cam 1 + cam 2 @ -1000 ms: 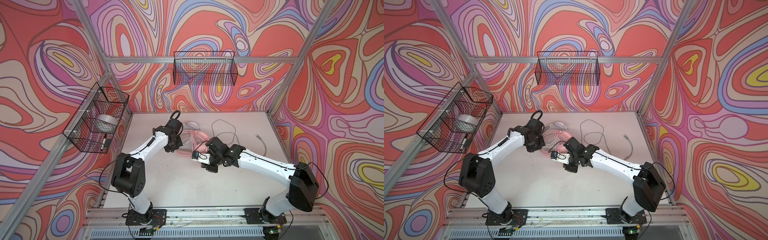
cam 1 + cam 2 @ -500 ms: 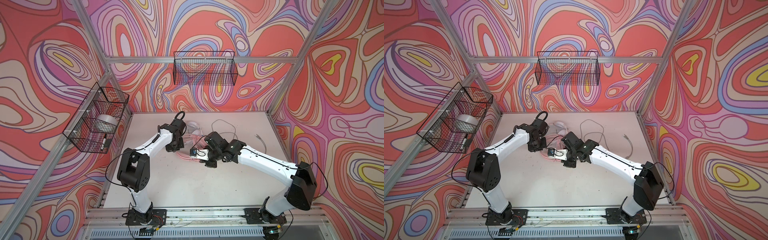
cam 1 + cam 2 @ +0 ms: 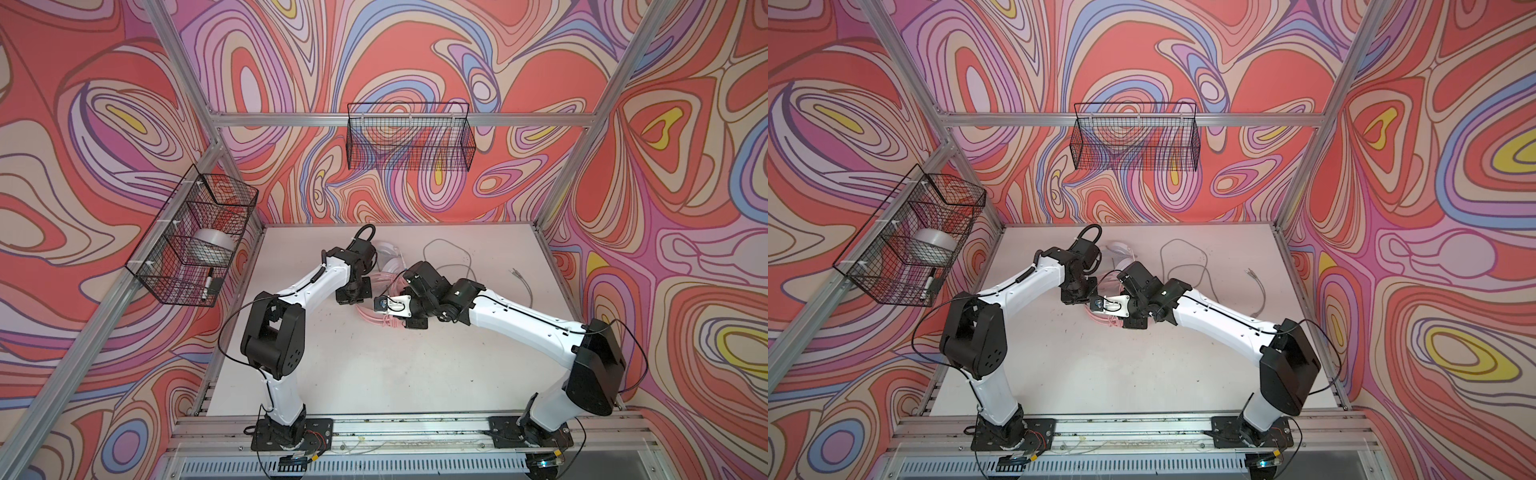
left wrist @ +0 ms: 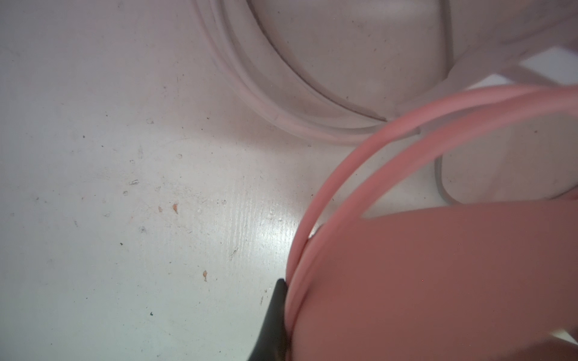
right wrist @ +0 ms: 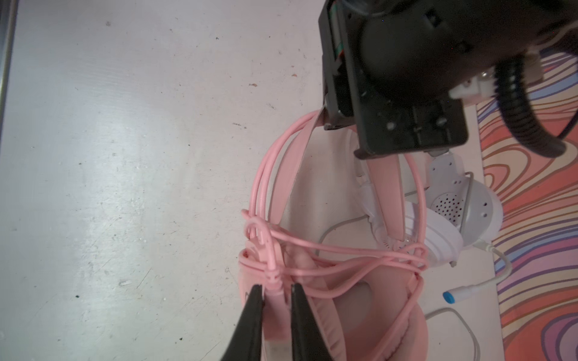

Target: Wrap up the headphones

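Observation:
The pink headphones [image 5: 359, 315] lie mid-table with their pink cable [image 5: 337, 259] wound across the earcups and along the headband [image 5: 386, 190]. My right gripper [image 5: 275, 289] is shut on the plug end of that cable, just above an earcup. My left gripper [image 3: 353, 293] is shut on the pink headband; in the left wrist view only one black finger [image 4: 275, 315] shows, pressed against the band [image 4: 438, 281]. The white headphones [image 5: 463, 218] lie right behind the pink pair, partly under it, and also show in a top view [image 3: 388, 253]. Both arms hide most of the pink headphones in both top views.
The white pair's grey cable [image 3: 453, 257] sprawls loose over the back right of the table, its end [image 3: 519, 274] near the right wall. A wire basket [image 3: 195, 241] on the left wall holds a tape roll and a marker. Another wire basket [image 3: 409, 141] hangs on the back wall.
My right wrist has shifted a little left and back with the cable plug in its jaws. The left arm's elbow has swung right, its gripper staying at the headband.

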Robot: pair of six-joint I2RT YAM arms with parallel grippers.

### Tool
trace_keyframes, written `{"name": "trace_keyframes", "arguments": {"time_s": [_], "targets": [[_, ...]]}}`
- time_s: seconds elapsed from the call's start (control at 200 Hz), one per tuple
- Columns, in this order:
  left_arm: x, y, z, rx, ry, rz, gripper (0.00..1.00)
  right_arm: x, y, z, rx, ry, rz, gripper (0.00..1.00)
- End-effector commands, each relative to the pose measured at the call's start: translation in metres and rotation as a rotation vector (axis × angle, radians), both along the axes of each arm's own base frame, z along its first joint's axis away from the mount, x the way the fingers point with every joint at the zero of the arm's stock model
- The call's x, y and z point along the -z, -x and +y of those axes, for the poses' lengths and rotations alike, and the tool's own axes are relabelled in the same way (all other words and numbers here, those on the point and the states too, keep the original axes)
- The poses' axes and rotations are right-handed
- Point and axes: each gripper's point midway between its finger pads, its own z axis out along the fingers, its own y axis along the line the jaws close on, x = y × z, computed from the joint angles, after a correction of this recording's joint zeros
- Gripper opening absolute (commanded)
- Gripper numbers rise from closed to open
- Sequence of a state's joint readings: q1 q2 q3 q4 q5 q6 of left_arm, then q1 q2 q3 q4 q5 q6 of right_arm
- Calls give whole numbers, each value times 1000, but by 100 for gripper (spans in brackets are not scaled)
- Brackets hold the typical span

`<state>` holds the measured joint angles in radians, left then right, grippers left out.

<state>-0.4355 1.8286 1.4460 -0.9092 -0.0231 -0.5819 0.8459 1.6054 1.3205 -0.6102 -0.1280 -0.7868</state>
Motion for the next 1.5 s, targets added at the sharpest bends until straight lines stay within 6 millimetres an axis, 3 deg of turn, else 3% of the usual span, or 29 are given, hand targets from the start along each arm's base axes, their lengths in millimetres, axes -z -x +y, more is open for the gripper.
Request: {"name": "trace_keyframes", "arguments": {"time_s": [0.0,0.606,1.498], "targets": [[-4,2,-19,47,79,4,0,-8,-11,12,-10,-37,-66,0],[3,12,-30,123,63,48,0,-11,-12,30,-73,-94,-73,0],[0,20,-43,184,104,44,0,17,-17,44,-74,-109,-30,0]]}}
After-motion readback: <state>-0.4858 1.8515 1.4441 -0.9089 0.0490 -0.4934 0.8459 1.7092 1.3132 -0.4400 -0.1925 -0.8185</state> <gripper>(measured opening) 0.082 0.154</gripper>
